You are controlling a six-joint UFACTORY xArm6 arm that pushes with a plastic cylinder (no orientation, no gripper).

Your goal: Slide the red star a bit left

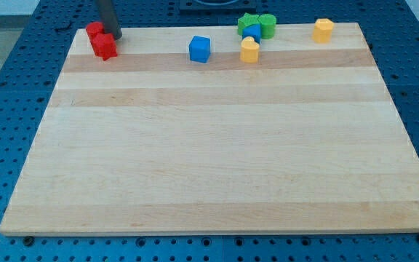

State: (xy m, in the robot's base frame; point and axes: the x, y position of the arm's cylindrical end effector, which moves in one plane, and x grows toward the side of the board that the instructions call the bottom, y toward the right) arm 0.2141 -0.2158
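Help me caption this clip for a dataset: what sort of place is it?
Most likely a robotics lab bench: a wooden board lies on a blue perforated table, with small coloured blocks along the view's top and my tip beside the red star.

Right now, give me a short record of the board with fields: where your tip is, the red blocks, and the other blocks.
tip: my tip at the view's top left, against the right side of the red blocks
red blocks: red star, another red block just above it, shape unclear
blue: blue cube, top centre
cluster: green blocks, small blue block, yellow block
far right: second yellow block
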